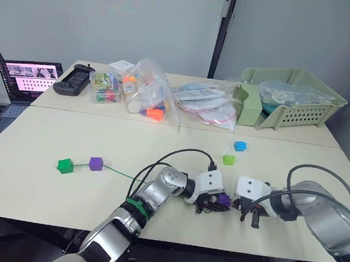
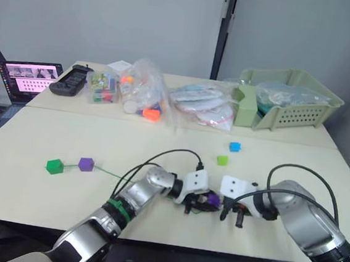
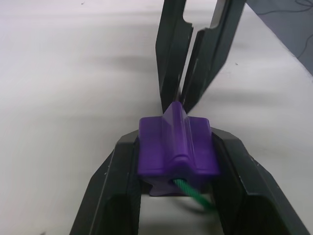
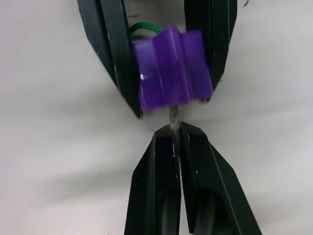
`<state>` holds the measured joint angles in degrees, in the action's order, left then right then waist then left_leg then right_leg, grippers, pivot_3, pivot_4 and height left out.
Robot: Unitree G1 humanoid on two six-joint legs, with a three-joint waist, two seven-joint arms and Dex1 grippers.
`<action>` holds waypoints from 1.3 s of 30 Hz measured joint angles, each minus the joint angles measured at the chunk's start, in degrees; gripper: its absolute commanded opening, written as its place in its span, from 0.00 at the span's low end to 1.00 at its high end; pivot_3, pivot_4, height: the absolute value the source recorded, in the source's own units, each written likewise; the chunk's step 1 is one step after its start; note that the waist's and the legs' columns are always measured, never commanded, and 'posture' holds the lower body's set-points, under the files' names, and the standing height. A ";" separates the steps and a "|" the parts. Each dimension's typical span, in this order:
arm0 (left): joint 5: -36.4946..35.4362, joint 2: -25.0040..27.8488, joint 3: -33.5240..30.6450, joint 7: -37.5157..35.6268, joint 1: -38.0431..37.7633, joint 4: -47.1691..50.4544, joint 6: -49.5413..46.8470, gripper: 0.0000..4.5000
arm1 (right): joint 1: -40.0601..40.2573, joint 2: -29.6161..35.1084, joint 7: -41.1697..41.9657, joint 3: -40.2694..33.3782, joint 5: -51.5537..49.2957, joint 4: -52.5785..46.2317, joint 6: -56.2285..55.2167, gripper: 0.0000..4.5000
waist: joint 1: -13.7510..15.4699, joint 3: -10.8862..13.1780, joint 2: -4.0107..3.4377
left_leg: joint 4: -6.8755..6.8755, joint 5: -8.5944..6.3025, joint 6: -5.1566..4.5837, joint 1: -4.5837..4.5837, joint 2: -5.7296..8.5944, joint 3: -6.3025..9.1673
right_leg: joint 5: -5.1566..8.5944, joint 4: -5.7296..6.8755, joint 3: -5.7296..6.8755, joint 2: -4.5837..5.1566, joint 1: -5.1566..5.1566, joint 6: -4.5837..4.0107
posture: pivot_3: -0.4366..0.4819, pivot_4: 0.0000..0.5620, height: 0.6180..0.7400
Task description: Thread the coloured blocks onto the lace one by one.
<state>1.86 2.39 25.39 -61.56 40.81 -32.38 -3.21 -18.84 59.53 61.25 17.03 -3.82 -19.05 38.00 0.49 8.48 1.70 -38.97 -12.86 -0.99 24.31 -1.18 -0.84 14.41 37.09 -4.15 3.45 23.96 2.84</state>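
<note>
I have the left tool [image 3: 176,161] clamped on a purple cube [image 3: 176,149] from both sides, low over the surface [image 1: 45,187] at its near edge, and the green lace [image 3: 193,193] enters the cube's hole on the side facing that wrist. The lace's pale stiff tip [image 4: 173,117] pokes out of the opposite face, and the right tool [image 4: 178,134] is pressed together on that tip just beside the cube, its fingers pointing straight at the left tool's. So the hole's axis runs from one tool to the other, roughly left to right, and I judge the next pull has to go along that line, away from the cube toward my right, or the tip will bind. The lace trails leftward across the surface to another purple cube [image 1: 95,163] and a dark green cube [image 1: 65,166], both apparently strung already. The lime green cube [image 1: 228,159] and blue cube [image 1: 240,146] lie loose further back, nearer the right arm.
</note>
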 measured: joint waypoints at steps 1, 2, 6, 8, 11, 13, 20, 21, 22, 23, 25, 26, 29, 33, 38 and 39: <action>-0.23 1.47 -0.35 -0.41 -0.79 1.77 -0.93 0.31 | 0.07 0.36 0.14 -0.24 0.00 0.32 -0.02 0.00 | -0.01 0.00 0.00 | 0.00 0.00 0.00 -0.01 0.00 0.00 | 0.00 0.00 0.00 0.00 0.00 0.00 | 0.48 0.27 0.95; -0.53 2.96 -0.68 -0.75 -1.51 3.56 -1.75 0.31 | 0.07 0.61 0.36 -0.53 0.04 0.85 -0.02 0.00 | -0.04 0.00 0.00 | 0.00 0.00 0.00 -0.01 -0.02 0.00 | 0.00 0.00 0.00 0.00 0.00 0.00 | 0.48 0.27 0.95; -1.40 9.26 -2.61 -1.54 -3.95 11.26 -5.84 0.31 | -0.02 0.72 1.45 -1.19 0.04 2.34 -0.38 0.00 | -0.17 0.00 -0.01 | 0.00 0.00 0.00 -0.01 -0.03 0.00 | 0.00 0.02 0.01 -0.01 0.01 0.00 | 0.48 0.27 0.95; -2.00 11.72 -3.95 -1.67 -4.97 14.31 -7.37 0.31 | -0.02 0.72 2.03 -1.40 0.07 2.84 -0.70 0.00 | -0.17 0.00 -0.01 | -0.01 0.00 0.00 -0.01 -0.03 -0.01 | 0.00 0.01 0.01 0.01 0.00 0.00 | 0.48 0.27 0.95; -2.38 15.30 -5.20 -1.90 -6.79 17.91 -8.33 0.31 | -0.11 0.70 2.59 -1.64 0.11 3.76 -1.32 0.00 | 0.03 0.00 -0.01 | -0.02 0.00 0.00 0.00 -0.02 -0.02 | 0.00 0.00 0.01 0.03 -0.01 0.00 | 0.48 0.27 0.95; -2.82 18.01 -6.23 -1.89 -8.34 20.09 -8.27 0.31 | -0.62 0.49 2.99 -1.60 0.14 4.37 -1.59 0.00 | -0.02 0.00 -0.01 | -0.01 0.00 0.01 -0.01 -0.04 -0.03 | 0.00 0.01 0.01 0.02 0.01 0.00 | 0.48 0.27 0.95; -6.61 26.73 -14.07 -2.80 -11.37 18.54 -6.19 0.31 | -1.15 0.11 3.89 -1.66 0.26 5.21 -1.95 0.00 | -0.47 -0.01 -0.02 | 0.00 0.00 0.01 -0.02 -0.12 -0.08 | 0.00 0.03 0.06 0.01 0.04 -0.04 | 0.48 0.27 0.95; -6.71 27.51 -14.21 -3.72 -11.20 17.37 -5.07 0.31 | -1.38 -0.14 3.95 -1.66 0.26 5.16 -1.97 0.00 | -0.40 -0.01 -0.02 | 0.00 0.00 0.01 0.00 -0.11 -0.09 | 0.00 0.02 0.06 0.02 0.04 -0.04 | 0.48 0.27 0.95; -6.78 28.12 -14.30 -4.66 -11.12 16.37 -4.24 0.31 | -1.49 -0.30 3.98 -1.66 0.26 5.16 -1.97 0.00 | -0.35 -0.01 -0.02 | 0.00 0.00 0.01 0.00 -0.11 -0.09 | 0.00 0.01 0.06 0.02 0.05 -0.04 | 0.48 0.27 0.95; -7.22 28.66 -14.35 -5.63 -11.06 15.45 -3.52 0.31 | -1.51 -0.36 4.02 -1.66 0.25 5.12 -1.97 0.00 | -0.32 -0.01 -0.02 | 0.00 0.00 0.01 0.00 -0.11 -0.10 | 0.00 0.02 0.07 0.02 0.05 -0.04 | 0.48 0.27 0.95; -9.00 30.38 -15.28 -8.82 -10.91 13.10 -1.71 0.31 | -1.51 -0.36 4.12 -1.68 0.23 5.01 -1.94 0.00 | -0.41 -0.01 -0.02 | 0.02 0.00 0.01 0.01 -0.14 -0.11 | 0.00 0.03 0.07 0.00 0.10 -0.04 | 0.48 0.27 0.95; -9.62 31.71 -15.92 -10.36 -10.73 11.46 -0.42 0.31 | -1.50 -0.36 4.22 -1.70 0.22 4.95 -1.92 0.00 | -0.47 -0.01 -0.02 | 0.02 0.00 0.01 0.02 -0.15 -0.11 | 0.00 0.04 0.08 -0.01 0.12 -0.05 | 0.48 0.27 0.95; -10.29 35.03 -17.85 -13.48 -9.91 6.73 3.77 0.31 | -1.46 -0.33 4.52 -1.97 0.19 4.84 -1.84 0.00 | -0.65 -0.01 -0.02 | 0.04 0.00 0.01 0.01 -0.17 -0.13 | 0.00 0.03 0.08 -0.02 0.12 -0.05 | 0.48 0.27 0.95; -10.46 38.95 -19.70 -17.46 -8.54 -2.43 11.06 0.31 | -0.81 -0.11 4.72 -2.45 0.17 4.69 -1.54 0.00 | -0.78 0.00 -0.02 | 0.04 0.00 0.01 0.01 -0.20 -0.18 | 0.01 0.03 0.11 -0.01 0.13 -0.05 | 0.48 0.27 0.95; -7.47 41.61 -19.54 -18.74 -3.93 -13.49 22.69 0.31 | -0.53 -0.09 4.80 -2.78 0.08 3.70 -1.27 0.00 | -0.61 0.00 0.00 | 0.03 0.00 0.01 0.00 -0.22 -0.23 | 0.00 0.03 0.12 -0.03 0.12 -0.06 | 0.48 0.27 0.95; -6.46 42.36 -19.52 -18.76 -2.57 -16.17 24.79 0.31 | -0.50 -0.09 4.79 -2.87 0.08 3.70 -1.21 0.00 | -0.63 0.00 0.00 | 0.03 0.00 0.01 0.01 -0.22 -0.24 | 0.00 0.03 0.11 -0.03 0.15 -0.06 | 0.48 0.27 0.95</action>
<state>-4.60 44.75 5.86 -80.32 38.24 -48.55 21.58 -19.34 59.44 66.03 14.15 -3.74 -15.34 36.79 -0.14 8.49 1.70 -38.94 -12.86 -0.98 24.32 -1.40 -1.08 14.41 37.12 -4.04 3.43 24.11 2.78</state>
